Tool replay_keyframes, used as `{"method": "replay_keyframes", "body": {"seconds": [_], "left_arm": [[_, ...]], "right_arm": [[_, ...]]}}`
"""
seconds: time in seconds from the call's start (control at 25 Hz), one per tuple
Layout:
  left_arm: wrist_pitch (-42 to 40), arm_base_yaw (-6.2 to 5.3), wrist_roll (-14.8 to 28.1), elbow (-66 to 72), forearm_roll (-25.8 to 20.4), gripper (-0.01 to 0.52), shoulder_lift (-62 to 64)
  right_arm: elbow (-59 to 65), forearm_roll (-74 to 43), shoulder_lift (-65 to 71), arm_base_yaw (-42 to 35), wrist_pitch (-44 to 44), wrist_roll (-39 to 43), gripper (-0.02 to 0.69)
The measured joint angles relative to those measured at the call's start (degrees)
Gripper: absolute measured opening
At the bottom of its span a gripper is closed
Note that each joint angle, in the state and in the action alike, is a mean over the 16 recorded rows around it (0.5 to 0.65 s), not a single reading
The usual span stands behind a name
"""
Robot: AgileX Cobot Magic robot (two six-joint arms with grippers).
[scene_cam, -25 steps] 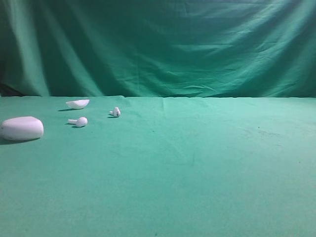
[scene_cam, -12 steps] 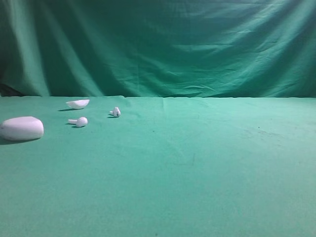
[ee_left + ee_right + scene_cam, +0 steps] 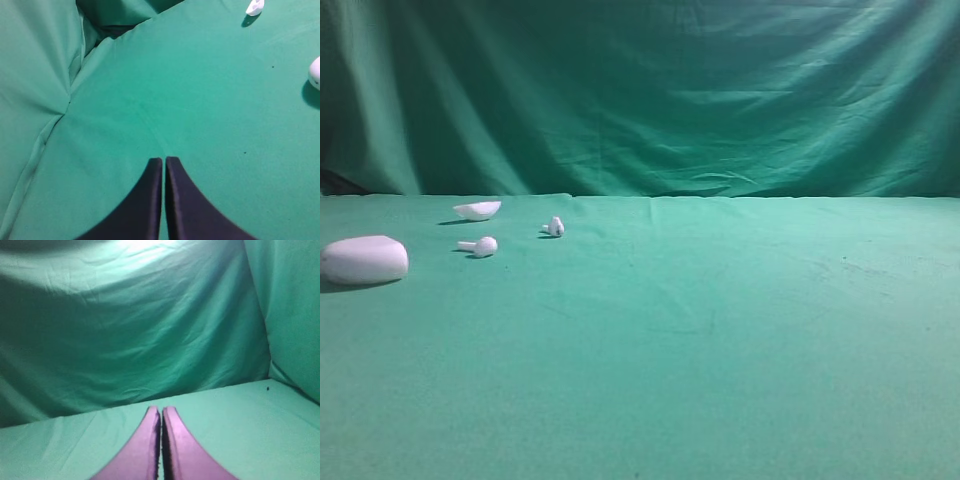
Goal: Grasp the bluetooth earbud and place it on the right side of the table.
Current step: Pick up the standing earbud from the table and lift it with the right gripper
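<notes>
On the green cloth table [image 3: 700,330], at the left, lies the bluetooth earbud [image 3: 480,246], tiny and white, its short stem pointing left. A second white earbud [image 3: 554,227] rests a little farther back and to the right. Neither gripper shows in the high view. In the left wrist view my left gripper [image 3: 163,160] is shut and empty over bare cloth. A small white piece [image 3: 255,7] and a white rounded edge [image 3: 315,72] show far off to its right. My right gripper [image 3: 161,410] is shut and empty, facing the curtain.
A large white pebble-shaped case [image 3: 365,260] sits at the far left edge. A shallow white shell [image 3: 478,210] lies behind the earbuds. The green curtain [image 3: 650,100] rises along the table's back and folds round the corners [image 3: 40,100].
</notes>
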Motion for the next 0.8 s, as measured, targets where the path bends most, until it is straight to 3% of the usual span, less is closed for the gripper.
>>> {"method": "replay_keyframes", "body": {"seconds": [0.4, 0.8], "left_arm": [[0.0, 0.0, 0.0, 0.0, 0.0, 0.0, 0.0], [0.0, 0.0, 0.0, 0.0, 0.0, 0.0, 0.0]], "right_arm": [[-14.41, 2.13, 20.5, 0.0, 14.26, -2.58, 0.0], [-31.9, 5.7, 45.1, 2.12, 27.71, -12.04, 0.0]]}}
